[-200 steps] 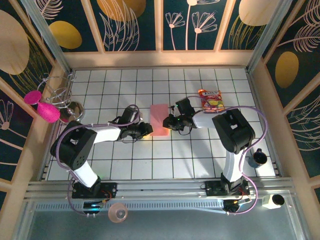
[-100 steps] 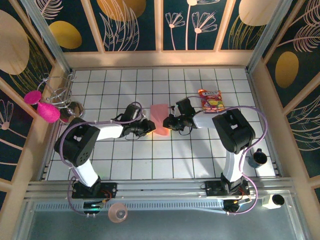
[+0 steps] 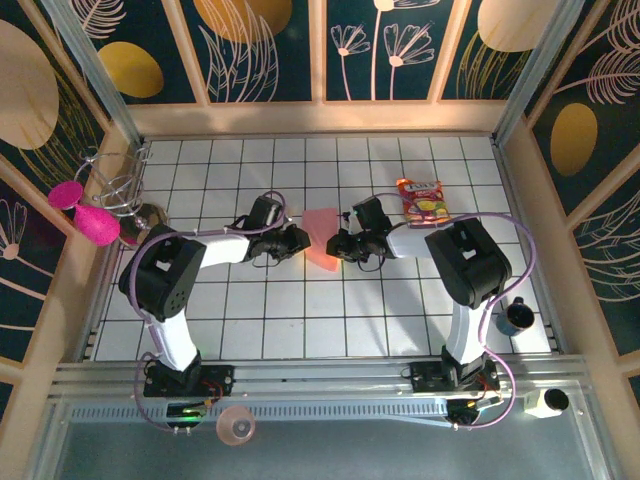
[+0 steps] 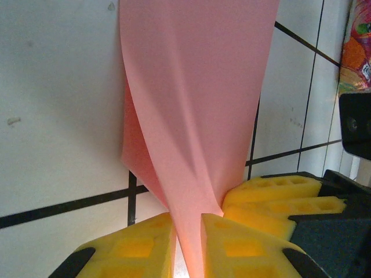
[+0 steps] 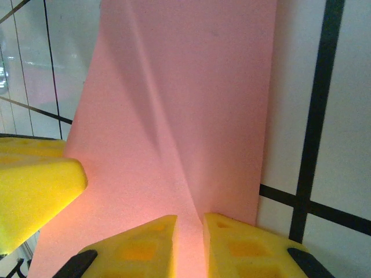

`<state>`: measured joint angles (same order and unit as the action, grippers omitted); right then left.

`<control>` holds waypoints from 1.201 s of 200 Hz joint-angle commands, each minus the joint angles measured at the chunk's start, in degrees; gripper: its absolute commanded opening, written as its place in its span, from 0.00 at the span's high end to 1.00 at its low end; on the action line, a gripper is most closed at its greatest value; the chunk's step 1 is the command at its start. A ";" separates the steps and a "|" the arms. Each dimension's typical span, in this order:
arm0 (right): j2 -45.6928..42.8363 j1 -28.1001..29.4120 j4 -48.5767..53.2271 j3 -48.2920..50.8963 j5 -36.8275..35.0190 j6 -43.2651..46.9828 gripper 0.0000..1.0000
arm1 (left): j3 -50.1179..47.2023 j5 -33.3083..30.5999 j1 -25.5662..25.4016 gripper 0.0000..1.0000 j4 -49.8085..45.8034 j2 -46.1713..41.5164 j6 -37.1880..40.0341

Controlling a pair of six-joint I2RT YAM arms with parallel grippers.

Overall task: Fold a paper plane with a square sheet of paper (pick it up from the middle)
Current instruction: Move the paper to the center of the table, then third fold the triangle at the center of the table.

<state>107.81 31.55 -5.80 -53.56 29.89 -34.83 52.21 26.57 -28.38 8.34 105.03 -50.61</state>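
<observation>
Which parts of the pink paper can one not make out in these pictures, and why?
- Top view: the pink paper is too small to show creases; the left gripper and right gripper cover its side edges.
- Left wrist: its far end is cut off by the top edge; the fingers hide the pinched part.
- Right wrist: the same.
</observation>
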 commanded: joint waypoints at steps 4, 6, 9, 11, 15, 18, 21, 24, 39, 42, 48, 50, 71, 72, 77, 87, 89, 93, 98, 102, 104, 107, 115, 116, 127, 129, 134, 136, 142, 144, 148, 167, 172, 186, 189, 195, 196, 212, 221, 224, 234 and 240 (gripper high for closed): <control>-0.34 0.17 4.33 1.91 -0.36 0.13 0.80 | 1.51 0.28 0.52 0.84 -2.06 1.43 1.72; -0.37 0.11 4.34 1.91 -0.36 0.18 0.80 | 1.61 0.32 0.52 0.84 -2.02 1.43 1.69; -0.37 0.09 4.27 1.95 -0.36 0.20 0.80 | 1.66 0.31 0.52 0.85 -2.08 1.46 1.68; -0.45 0.09 4.29 1.88 -0.36 0.24 0.80 | 1.67 0.30 0.52 0.85 -2.03 1.48 1.66; -0.51 0.10 4.31 1.80 -0.36 0.18 0.80 | 1.71 0.31 0.52 0.86 -2.12 1.55 1.65; -0.62 0.16 4.22 1.79 -0.44 0.23 0.80 | 1.75 0.33 0.52 0.87 -2.17 1.57 1.65; -0.68 0.10 4.22 1.78 -0.57 0.26 0.79 | 1.78 0.33 0.46 0.88 -2.26 1.58 1.65; -0.74 0.14 4.22 1.76 -0.60 0.28 0.79 | 1.84 0.25 0.51 0.89 -2.44 1.53 1.65; -1.72 0.15 3.83 1.40 -1.09 0.54 0.78 | 1.83 -0.12 0.60 0.93 -2.95 1.30 1.55; -1.99 0.11 3.72 1.32 -1.22 0.69 0.78 | 1.76 -0.19 0.61 0.93 -3.06 1.27 1.50; -2.71 0.10 3.66 1.09 -1.69 1.06 0.77 | 1.70 -0.30 0.63 0.95 -3.10 1.08 1.27; -2.98 0.14 3.62 0.96 -1.81 1.25 0.77 | 1.68 -0.29 0.61 0.96 -3.12 1.01 1.19; -6.52 0.09 3.54 -0.35 -4.41 4.13 0.72 | 1.13 -0.28 0.56 0.98 -2.74 -0.01 -0.25; -6.72 0.13 3.57 -0.42 -4.62 4.32 0.71 | 1.09 -0.33 0.59 0.98 -2.68 -0.01 -0.35; -7.75 0.17 3.68 -0.61 -5.58 5.33 0.69 | 0.94 -0.34 0.61 0.98 -2.56 -0.35 -0.81; -9.62 0.71 3.73 -0.84 -8.05 7.52 0.66 | 0.59 -0.30 0.61 0.99 -2.25 -0.95 -1.92; -10.05 0.82 3.77 -0.84 -8.61 7.94 0.66 | 0.48 -0.29 0.61 0.99 -2.16 -1.03 -2.25; -10.78 1.23 3.87 -0.84 -9.69 8.92 0.65 | 0.30 -0.33 0.61 0.99 -2.08 -1.32 -2.68; -11.57 1.64 3.96 -0.76 -11.39 10.15 0.64 | 0.06 -0.31 0.62 0.99 -1.81 -1.65 -3.53; -12.09 2.21 4.09 -0.67 -12.82 11.28 0.63 | -0.14 -0.21 0.61 0.99 -1.42 -1.97 -4.15; -12.38 2.55 4.08 -0.58 -13.54 11.76 0.63 | -0.23 -0.20 0.61 0.99 -1.29 -2.19 -4.48; -12.80 2.95 4.13 -0.50 -14.66 12.59 0.62 | -0.33 -0.13 0.61 0.99 -1.09 -2.50 -4.90; -13.63 4.05 4.00 -0.14 -17.55 14.53 0.60 | -0.67 -0.06 0.61 1.00 -0.66 -3.11 -6.27; -13.70 4.27 3.98 -0.05 -17.92 14.79 0.60 | -0.73 -0.04 0.61 1.00 -0.68 -3.14 -6.44; -14.48 5.91 3.35 0.45 -21.23 17.26 0.58 | -0.79 0.07 0.61 1.00 -0.39 -3.73 -7.83; -14.58 6.38 3.19 0.56 -21.84 17.63 0.57 | -0.79 0.20 0.61 1.00 -0.35 -3.84 -8.06; -14.85 7.36 2.64 0.91 -23.14 18.72 0.57 | -0.83 0.28 0.67 1.00 -0.27 -4.09 -8.67; -15.03 7.73 2.42 1.09 -23.72 19.18 0.57 | -0.86 0.32 0.65 1.00 -0.26 -4.17 -8.97; -15.40 8.88 1.47 1.63 -25.02 20.61 0.56 | -0.85 0.20 0.61 1.00 -0.25 -4.48 -9.56; -15.49 9.30 1.09 1.82 -25.40 21.08 0.56 | -0.87 0.21 0.61 1.00 -0.25 -4.59 -9.76; -15.74 10.02 0.59 2.15 -26.19 22.02 0.55 | -0.88 0.24 0.61 1.00 -0.25 -4.65 -10.13; -16.45 13.84 -3.06 4.06 -28.98 26.20 0.54 | -0.81 0.36 0.61 1.00 -0.34 -4.90 -11.26; -16.49 14.72 -4.15 4.68 -29.72 27.12 0.54 | -0.78 0.41 0.65 1.00 -0.44 -4.93 -11.56; -16.54 17.03 -7.14 6.33 -30.49 29.58 0.53 | -0.70 0.24 0.61 1.00 -0.74 -4.84 -11.79; -16.55 17.43 -7.91 6.79 -31.27 30.01 0.53 | -0.70 0.23 0.61 1.00 -0.77 -4.76 -11.86; -16.50 18.10 -9.48 7.73 -32.05 30.63 0.52 | -0.68 0.26 0.61 1.00 -0.70 -4.70 -12.03; -16.49 18.19 -9.75 7.88 -32.11 30.71 0.52 | -0.69 0.29 0.65 1.00 -0.65 -4.68 -12.04; -16.51 19.39 -13.17 9.93 -33.53 31.71 0.49 | -0.88 0.54 0.61 1.00 -0.30 -4.56 -12.47; -16.58 19.92 -15.05 11.14 -34.33 31.96 0.45 | -0.84 0.66 0.61 1.00 -0.19 -4.41 -12.64; -16.61 19.99 -15.49 11.46 -34.37 32.01 0.44 | -0.83 0.67 0.56 1.00 -0.17 -4.40 -12.59; -16.44 20.04 -16.15 11.90 -33.87 31.93 0.40 | -0.79 0.68 0.61 1.00 -0.21 -4.43 -12.63; -16.15 20.12 -16.25 12.01 -33.92 31.91 0.39 | -0.70 0.74 0.61 1.00 -0.25 -4.40 -12.54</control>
<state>93.03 51.24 -15.70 -42.76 -0.82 -5.41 51.94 26.59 -28.10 7.49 101.34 -61.87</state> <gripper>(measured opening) 0.597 0.044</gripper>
